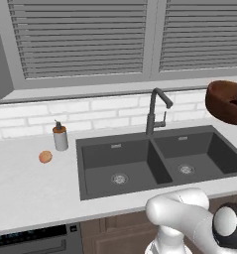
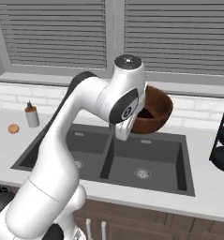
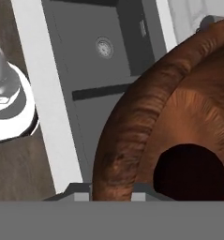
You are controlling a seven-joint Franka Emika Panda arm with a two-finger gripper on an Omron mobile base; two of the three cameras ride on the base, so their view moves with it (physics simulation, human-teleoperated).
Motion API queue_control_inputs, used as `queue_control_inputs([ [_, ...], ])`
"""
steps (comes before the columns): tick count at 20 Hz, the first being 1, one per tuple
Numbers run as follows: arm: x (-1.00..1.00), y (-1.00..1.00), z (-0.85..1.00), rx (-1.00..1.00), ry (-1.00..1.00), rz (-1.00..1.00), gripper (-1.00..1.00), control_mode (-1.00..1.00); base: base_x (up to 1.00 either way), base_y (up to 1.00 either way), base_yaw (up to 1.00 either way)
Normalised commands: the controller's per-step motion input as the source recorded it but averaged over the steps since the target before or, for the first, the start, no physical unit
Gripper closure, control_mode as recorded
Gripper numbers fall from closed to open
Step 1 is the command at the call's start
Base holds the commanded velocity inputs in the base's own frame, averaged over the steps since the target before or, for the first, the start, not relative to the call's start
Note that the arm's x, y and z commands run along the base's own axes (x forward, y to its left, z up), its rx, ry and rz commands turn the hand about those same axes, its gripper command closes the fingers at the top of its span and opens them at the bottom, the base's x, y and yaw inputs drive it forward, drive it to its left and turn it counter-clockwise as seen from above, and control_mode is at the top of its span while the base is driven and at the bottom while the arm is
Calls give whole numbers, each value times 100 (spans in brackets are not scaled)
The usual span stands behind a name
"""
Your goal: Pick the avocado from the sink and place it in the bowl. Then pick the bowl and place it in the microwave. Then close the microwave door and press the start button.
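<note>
Hidden or cut off: in the right base view the arm's wrist covers the end effector and the near left rim of the bowl [image 2: 156,111], at centre frame. In the left base view the bowl [image 1: 224,101] is cut by the right edge, with a sliver of white arm over it. In the hand view the bowl [image 3: 179,131] takes up the lower right; the end effector [image 3: 111,193] sits at the bottom centre with its two light fingertips [image 3: 80,192] on either side of the bowl's rim, one outside the wall and one inside. The end effector is narrowed and gripping the bowl by that rim. The bowl hangs in the air above the right side of the sink, clear of the table.

The avocado [image 3: 190,171] lies on the bowl's floor, dark and partly cut by the lower edge of the hand view; its outline is hard to read.

Count: one sink [image 1: 154,161] with two basins and two round drains, one black faucet [image 1: 157,111], one soap dispenser [image 1: 60,136], and one orange fruit [image 1: 45,157] on the table [image 1: 30,193] at left. A black rack [image 2: 223,138] is cut off at the right edge of the right base view.
</note>
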Motion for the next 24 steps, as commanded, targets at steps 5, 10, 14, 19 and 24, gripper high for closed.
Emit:
queue_control_inputs([
  [5, 0, 100, 38, 0, 0, 16, 100, -100, 0, 0, 0],
  [10, -2, 100, 6, -2, -1, 6, 100, -100, 0, 0, 0],
  [14, -10, 97, 0, -2, -2, 2, 100, -100, 0, 0, 0],
  [19, -9, 61, 33, 0, -4, 0, 100, -100, 0, 0, 0],
  [24, -4, 36, 29, 0, -3, 0, 100, -100, 0, 0, 0],
])
